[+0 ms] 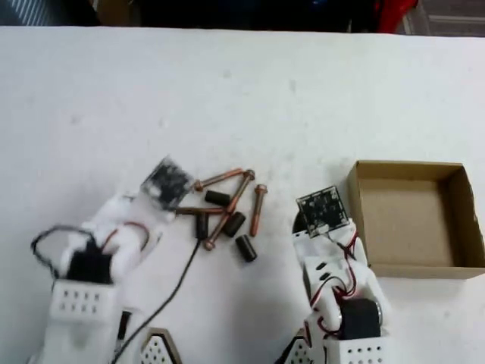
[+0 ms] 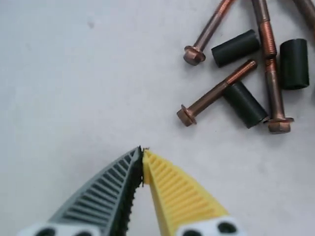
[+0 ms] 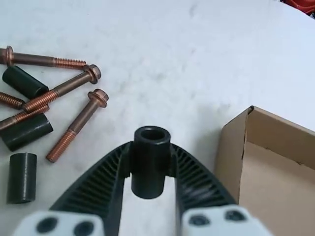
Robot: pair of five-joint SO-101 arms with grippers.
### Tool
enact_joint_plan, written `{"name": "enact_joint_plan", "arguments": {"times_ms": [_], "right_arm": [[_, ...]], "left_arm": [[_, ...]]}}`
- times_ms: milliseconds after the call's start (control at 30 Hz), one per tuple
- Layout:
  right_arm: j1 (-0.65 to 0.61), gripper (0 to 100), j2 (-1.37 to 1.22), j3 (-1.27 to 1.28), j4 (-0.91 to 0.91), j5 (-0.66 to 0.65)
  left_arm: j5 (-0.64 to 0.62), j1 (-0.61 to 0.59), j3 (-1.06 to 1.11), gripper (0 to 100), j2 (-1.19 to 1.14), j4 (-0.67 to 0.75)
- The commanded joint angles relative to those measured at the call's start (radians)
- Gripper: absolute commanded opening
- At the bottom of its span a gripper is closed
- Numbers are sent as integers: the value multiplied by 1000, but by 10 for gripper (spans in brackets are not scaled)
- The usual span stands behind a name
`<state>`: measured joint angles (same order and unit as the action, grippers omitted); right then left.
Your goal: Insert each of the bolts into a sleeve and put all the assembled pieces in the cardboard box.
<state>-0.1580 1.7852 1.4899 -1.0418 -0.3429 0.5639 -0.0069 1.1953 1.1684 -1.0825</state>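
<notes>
your right gripper (image 3: 150, 148) gripped a sleeve (image 3: 150, 172), left gripper (image 2: 142, 153) pinched shut and empty, so a bolt (image 2: 216, 92) pushed in crooked could've knocked the sleeve loose.

The bolts (image 2: 216, 92) just left of the middle are coppery metal with a dull sheen, the sleeve (image 3: 150, 169) in my right pincer (image 3: 150, 150) is smooth matt black plastic, that pincer's fingers (image 3: 98, 187) ribbed black plastic, my left pincer (image 2: 142, 151) ribbed grey and yellow plastic, the box (image 3: 230, 157) matt brown cardboard, the table (image 1: 227, 98) smooth white.
</notes>
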Motion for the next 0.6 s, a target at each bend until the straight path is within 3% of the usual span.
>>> {"name": "enact_joint_plan", "arguments": {"times_ms": [0,367,567], "right_arm": [[7,16,13,20,81,12],[7,18,13,130,237,12],[7,18,13,138,254,12]], "left_arm": [[-38,91,-201,24,-302,34],[-181,269,-638,27,-898,25],[-238,321,-962,27,-1184,-137]]}}
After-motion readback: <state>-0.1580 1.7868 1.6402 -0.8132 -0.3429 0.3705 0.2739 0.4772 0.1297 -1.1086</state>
